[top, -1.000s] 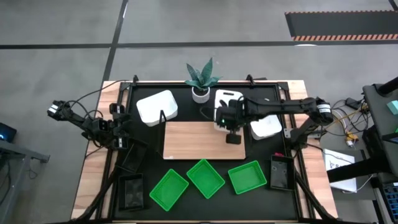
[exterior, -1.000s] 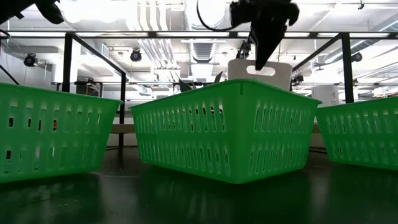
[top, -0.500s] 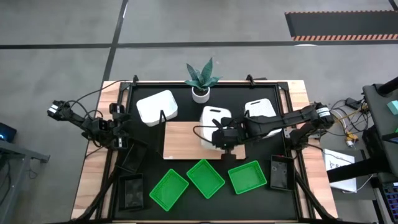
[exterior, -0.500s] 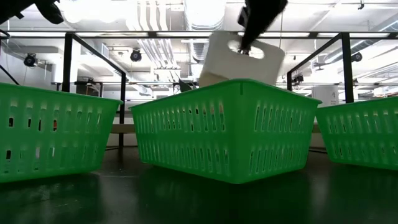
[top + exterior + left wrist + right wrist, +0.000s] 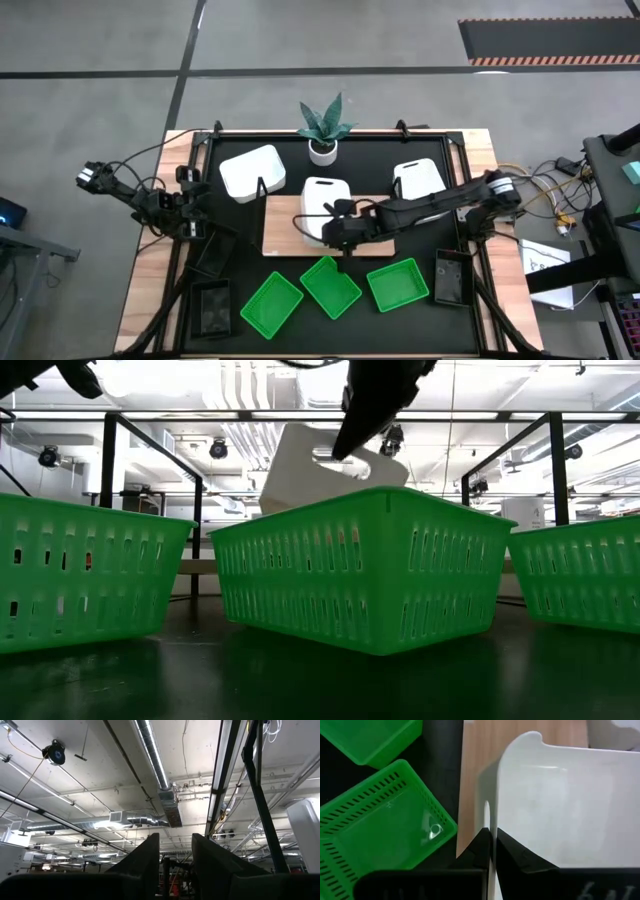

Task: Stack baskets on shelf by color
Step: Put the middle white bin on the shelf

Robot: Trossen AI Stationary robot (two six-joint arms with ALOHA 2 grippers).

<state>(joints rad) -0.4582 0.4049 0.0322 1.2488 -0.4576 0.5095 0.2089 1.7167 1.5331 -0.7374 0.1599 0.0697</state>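
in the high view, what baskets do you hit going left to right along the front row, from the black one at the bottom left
black basket → green basket → green basket → green basket → black basket

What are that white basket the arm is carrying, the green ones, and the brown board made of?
The white basket, held by the right gripper, looks like smooth, slightly glossy moulded plastic with rounded corners. The green baskets also seem plastic: thin walls pierced by even rows of slots. The shelf looks like light wood or wood-look board, matte, with faint grain; which one I cannot tell.
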